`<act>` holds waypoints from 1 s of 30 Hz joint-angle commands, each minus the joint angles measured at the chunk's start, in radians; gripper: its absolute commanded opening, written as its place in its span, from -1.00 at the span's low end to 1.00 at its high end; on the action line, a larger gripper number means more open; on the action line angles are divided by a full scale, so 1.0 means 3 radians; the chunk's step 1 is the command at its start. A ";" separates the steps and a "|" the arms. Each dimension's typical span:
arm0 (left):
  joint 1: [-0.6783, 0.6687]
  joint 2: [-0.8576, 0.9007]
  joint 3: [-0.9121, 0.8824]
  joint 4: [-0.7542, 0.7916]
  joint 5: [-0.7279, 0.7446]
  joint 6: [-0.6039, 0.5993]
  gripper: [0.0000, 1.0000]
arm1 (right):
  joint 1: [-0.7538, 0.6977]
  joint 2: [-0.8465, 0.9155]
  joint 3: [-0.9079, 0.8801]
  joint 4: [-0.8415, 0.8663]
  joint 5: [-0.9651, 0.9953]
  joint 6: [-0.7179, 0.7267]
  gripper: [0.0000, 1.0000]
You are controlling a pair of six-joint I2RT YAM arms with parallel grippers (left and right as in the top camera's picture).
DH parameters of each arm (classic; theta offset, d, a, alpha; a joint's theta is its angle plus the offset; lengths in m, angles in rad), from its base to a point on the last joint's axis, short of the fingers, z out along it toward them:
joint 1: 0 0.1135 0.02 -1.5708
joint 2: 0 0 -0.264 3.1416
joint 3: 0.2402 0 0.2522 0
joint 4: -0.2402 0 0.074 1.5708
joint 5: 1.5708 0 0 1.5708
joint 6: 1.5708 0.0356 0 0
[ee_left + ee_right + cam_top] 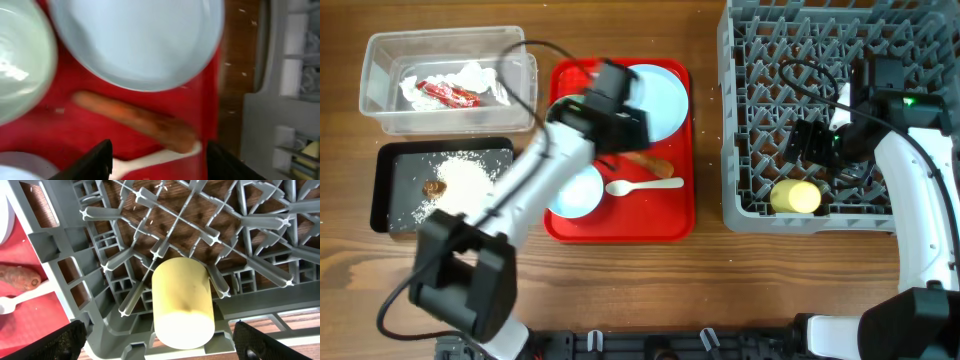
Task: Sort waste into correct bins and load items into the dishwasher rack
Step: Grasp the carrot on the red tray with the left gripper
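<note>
While a yellow cup (182,302) lies in the rack (65,250) ahead of right gripper's (157,342) parted fingers, left gripper (160,162) over red tray (45,132), fingers spread, carrot (135,120) beyond them, napkin (470,78) in tub (378,118), rice (465,175) in black tray (390,218)

The left arm (535,175), left of the dishwasher rack (728,150), has glossy white tubular links joined by black motor housings, a boxy black base joint, and a thin black cable looping off its wrist. The right arm (920,200), at the rack's right edge, is built alike, with a small green light on its black wrist housing. The left gripper (159,167) and right gripper (160,347) have matte black fingers.
</note>
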 commanded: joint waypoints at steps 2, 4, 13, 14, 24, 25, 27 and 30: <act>-0.0465 0.0215 0.0033 0.0173 -0.0837 -0.0888 0.18 | 0.0015 -0.0050 0.0076 -0.0004 -0.0041 -0.0008 0.94; -0.0511 0.0443 0.0033 0.0224 -0.0938 -0.1287 0.16 | 0.0015 -0.0050 0.0071 -0.0009 -0.0041 -0.0008 0.94; -0.0501 0.0852 0.0033 0.0343 -0.0936 -0.1612 -0.14 | 0.0015 -0.0048 0.0071 -0.0047 -0.0041 -0.0015 0.94; -0.0501 0.0852 0.0033 0.0327 -0.0936 -0.1612 -0.16 | 0.0015 -0.0048 0.0071 -0.0047 -0.0041 -0.0015 0.94; -0.0483 0.0727 0.0033 0.0080 -0.0562 -0.1802 -0.04 | 0.0015 -0.0048 0.0071 -0.0046 -0.0039 -0.0019 0.95; -0.0483 0.0727 0.0033 0.0079 -0.0547 -0.1801 0.02 | 0.0015 -0.0048 0.0071 -0.0048 -0.0041 -0.0019 0.95; -0.0483 0.0727 0.0033 0.0080 -0.0482 -0.1801 0.25 | 0.0015 -0.0048 0.0071 -0.0066 -0.0039 -0.0022 0.94; -0.0483 0.0731 0.0033 0.0066 -0.0472 -0.1801 0.33 | 0.0015 -0.0048 0.0071 -0.0072 -0.0039 -0.0022 0.94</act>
